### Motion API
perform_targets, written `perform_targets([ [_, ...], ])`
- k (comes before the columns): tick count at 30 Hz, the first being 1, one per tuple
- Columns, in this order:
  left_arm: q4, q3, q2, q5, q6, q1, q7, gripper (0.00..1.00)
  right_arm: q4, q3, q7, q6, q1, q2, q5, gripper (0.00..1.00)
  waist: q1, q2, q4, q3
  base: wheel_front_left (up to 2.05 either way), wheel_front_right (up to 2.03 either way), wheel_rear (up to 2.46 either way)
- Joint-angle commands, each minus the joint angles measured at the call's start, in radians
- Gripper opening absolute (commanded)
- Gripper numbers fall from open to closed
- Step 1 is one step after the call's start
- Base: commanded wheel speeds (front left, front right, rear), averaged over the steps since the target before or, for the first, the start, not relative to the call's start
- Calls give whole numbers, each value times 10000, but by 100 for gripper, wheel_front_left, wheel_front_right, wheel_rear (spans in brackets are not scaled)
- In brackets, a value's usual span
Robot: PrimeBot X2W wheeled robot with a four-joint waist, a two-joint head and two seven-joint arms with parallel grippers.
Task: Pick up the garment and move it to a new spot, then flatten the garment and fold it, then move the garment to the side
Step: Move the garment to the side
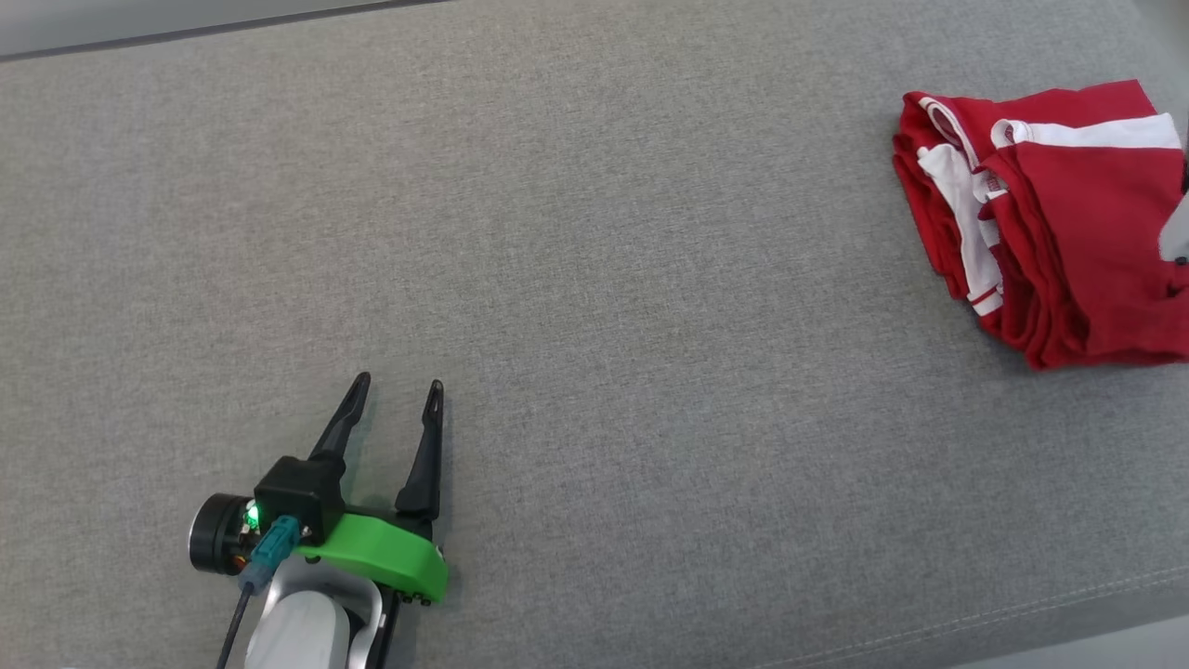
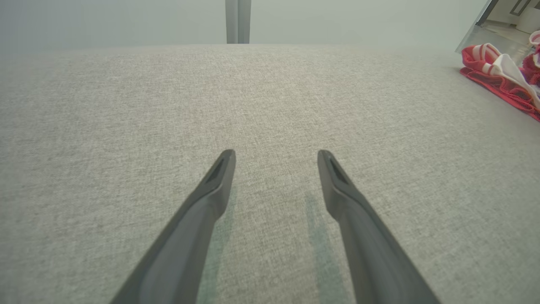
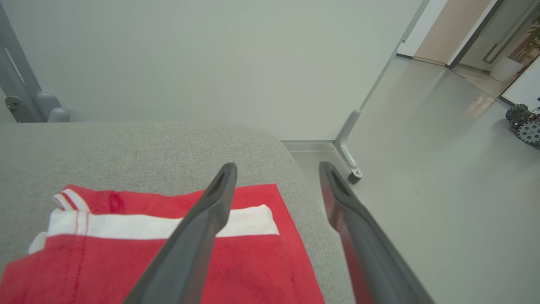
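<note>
The garment is red with white bands, folded into a thick bundle at the far right of the grey fabric surface. It also shows at the right edge of the left wrist view as the garment. My right gripper hangs open above the garment, near the surface's right edge, with nothing between its fingers. A pale bit of that arm shows at the right border of the head view. My left gripper rests open and empty at the lower left, far from the garment.
The grey padded surface ends just right of the garment, with bare floor beyond it. A white wall and grey metal frame legs stand behind. A wheeled device sits far off on the floor.
</note>
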Motion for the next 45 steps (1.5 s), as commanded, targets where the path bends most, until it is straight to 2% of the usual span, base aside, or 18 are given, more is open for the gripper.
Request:
perform_targets([
  [1, 8, 48, 47, 40, 21, -114, 2, 100, -213, -105, -27, -13, 297, 250, -165, 100, 0, 65, 195, 127, 0, 0, 0],
  [4, 42, 183, 45, 79, 25, 4, 2, 100, -1750, -1019, -27, -14, 1127, 1024, -764, 100, 0, 65, 112, -173, 0, 0, 0],
  [7, 58, 303, 44, 18, 37, 205, 2, 100, -3054, -1404, -27, -14, 2046, 2002, -1145, 100, 0, 65, 55, -542, 0, 0, 0],
  [10, 104, 328, 44, -111, 44, 358, 2, 100, -4022, -1446, -26, -13, 3000, 2822, -1248, 100, 0, 65, 71, -893, 0, 0, 0],
  [17, 175, 277, 45, -375, 171, 768, 2, 100, -5162, -636, -27, -13, 4893, 3710, -933, 100, 0, 65, 298, -1647, 0, 0, 0],
  [23, 202, 421, 44, -535, 266, 1212, 2, 100, -5594, -77, -27, -13, 6305, 4044, -600, 100, 0, 65, 611, -2259, 0, 0, 0],
  [29, 164, 608, 44, -631, 349, 1635, 2, 100, -6059, 443, -27, -14, 7301, 4118, -462, 100, 0, 65, 913, -2698, 0, 0, 0],
  [40, 89, 970, 44, -607, 459, 2022, 2, 100, -6446, 981, -28, -13, 8163, 4161, 246, 100, 0, 65, 1358, -3220, 0, 0, 0],
  [45, 182, 1050, 44, -574, 498, 1980, 2, 100, -6536, 702, -28, -14, 8297, 4152, -145, 100, 0, 65, 1376, -3268, 0, 0, 0],
])
